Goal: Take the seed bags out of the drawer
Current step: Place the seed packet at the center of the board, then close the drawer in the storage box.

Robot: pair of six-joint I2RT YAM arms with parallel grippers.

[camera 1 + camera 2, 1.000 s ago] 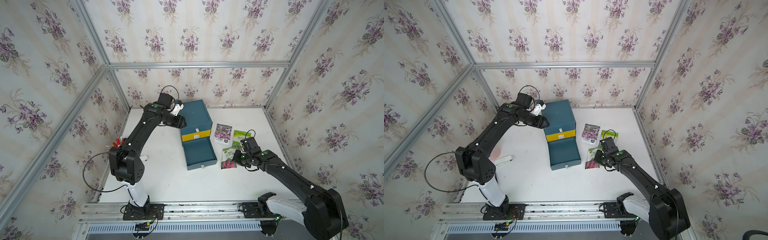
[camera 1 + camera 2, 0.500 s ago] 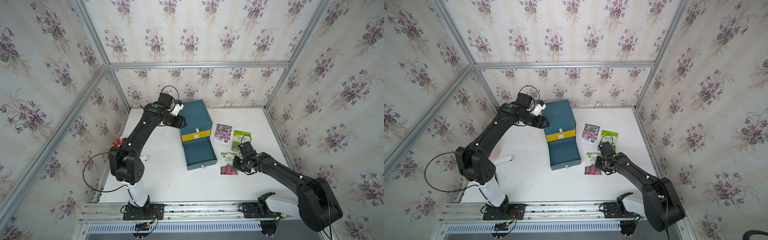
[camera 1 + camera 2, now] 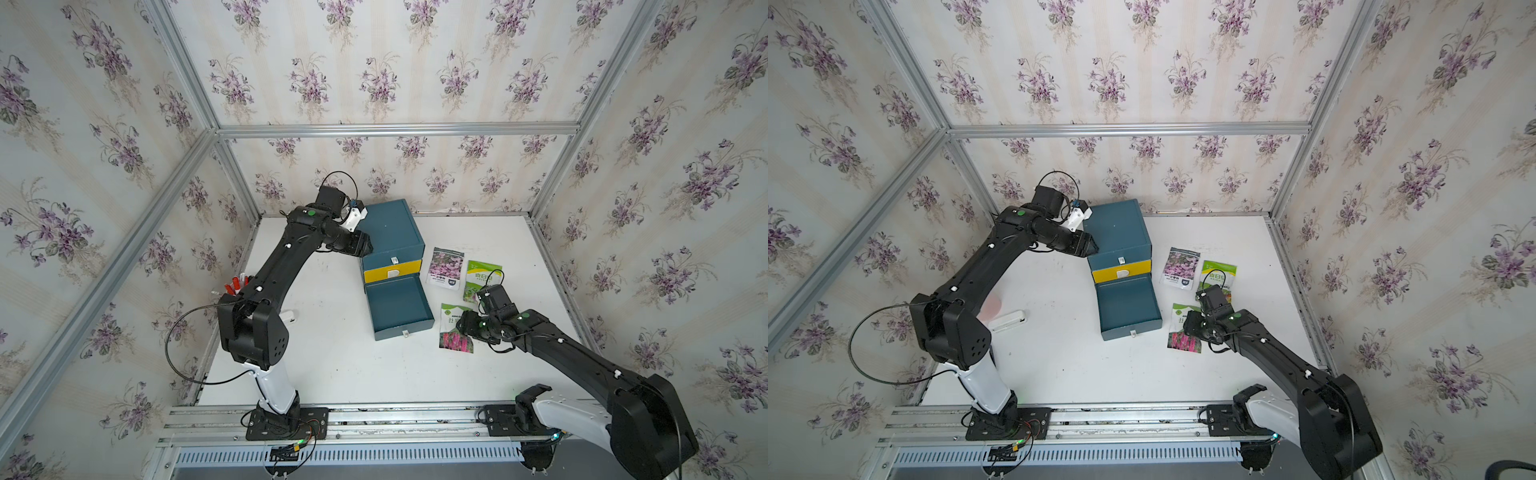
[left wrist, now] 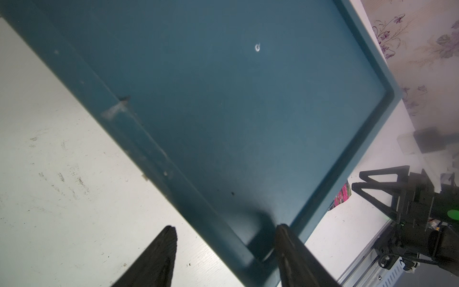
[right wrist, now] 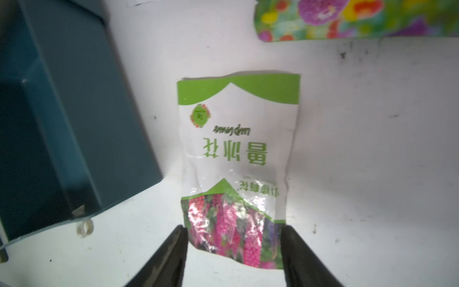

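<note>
Three seed bags (image 3: 456, 328) lie on white tabletop (image 3: 332, 365); right end effector (image 5: 233, 251) released, left end effector (image 4: 223, 253) open at cabinet (image 3: 390, 232).

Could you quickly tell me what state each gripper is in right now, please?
Left gripper: open at the side wall of the dark teal drawer cabinet.
Right gripper: open, holding nothing, over the green-and-white seed packet with pink flowers.

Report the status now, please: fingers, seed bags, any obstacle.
Right gripper open over the nearest seed bag. Left gripper straddles the cabinet edge. All three seed bags on the table; drawer empty. No obstacle.
</note>
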